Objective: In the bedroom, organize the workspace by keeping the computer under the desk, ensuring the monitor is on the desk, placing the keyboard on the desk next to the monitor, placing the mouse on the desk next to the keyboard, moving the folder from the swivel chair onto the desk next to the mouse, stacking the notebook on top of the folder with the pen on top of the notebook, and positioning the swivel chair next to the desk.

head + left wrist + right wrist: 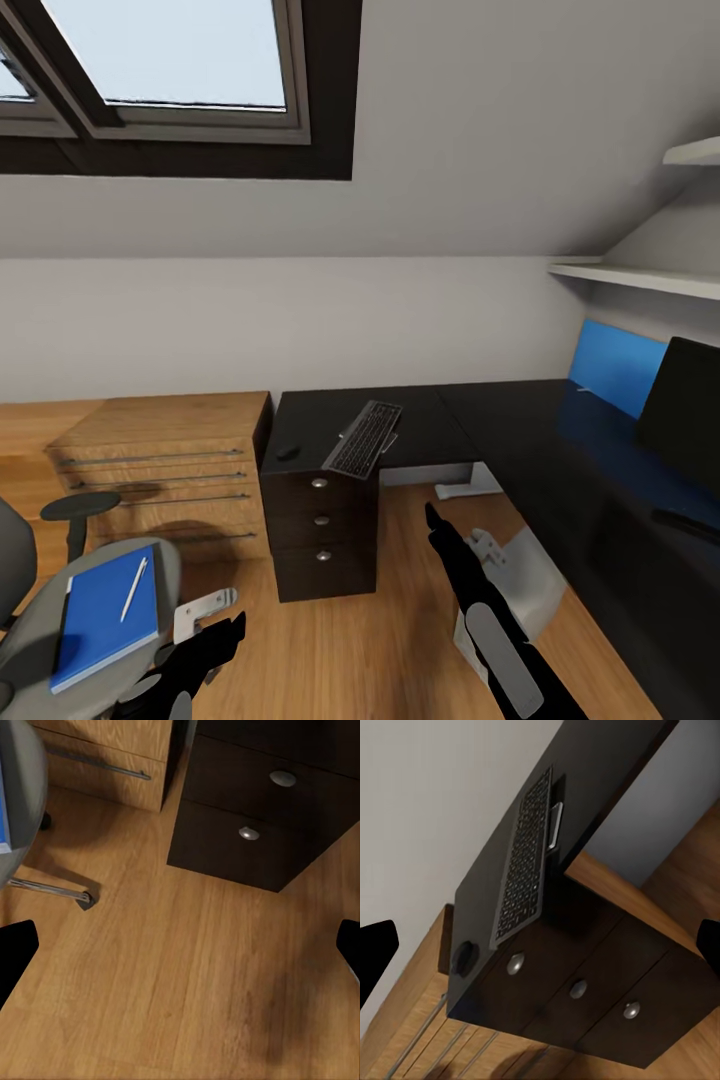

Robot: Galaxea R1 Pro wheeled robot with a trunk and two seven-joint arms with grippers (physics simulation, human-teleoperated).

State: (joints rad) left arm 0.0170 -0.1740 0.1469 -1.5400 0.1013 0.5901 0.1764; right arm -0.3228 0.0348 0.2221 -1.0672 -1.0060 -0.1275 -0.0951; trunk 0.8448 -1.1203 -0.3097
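Note:
The black desk (500,425) carries the keyboard (365,438) above its drawers, lying askew. The dark mouse (288,452) sits by the desk's left end. A thin grey notebook (556,825) pokes out from under the keyboard. The monitor (685,420) stands at the far right. The white-grey computer (535,590) is under the desk. The blue folder (105,615) lies on the swivel chair (40,640) with the pen (133,588) on it. My left gripper (210,640) hangs open over the floor beside the chair. My right gripper (434,520) is open, short of the drawers.
A low light-wood dresser (170,455) stands against the wall left of the desk drawers (320,520). White shelves (640,275) hang above the desk's right wing under a sloped ceiling. Wooden floor (187,975) lies between the chair and the drawers.

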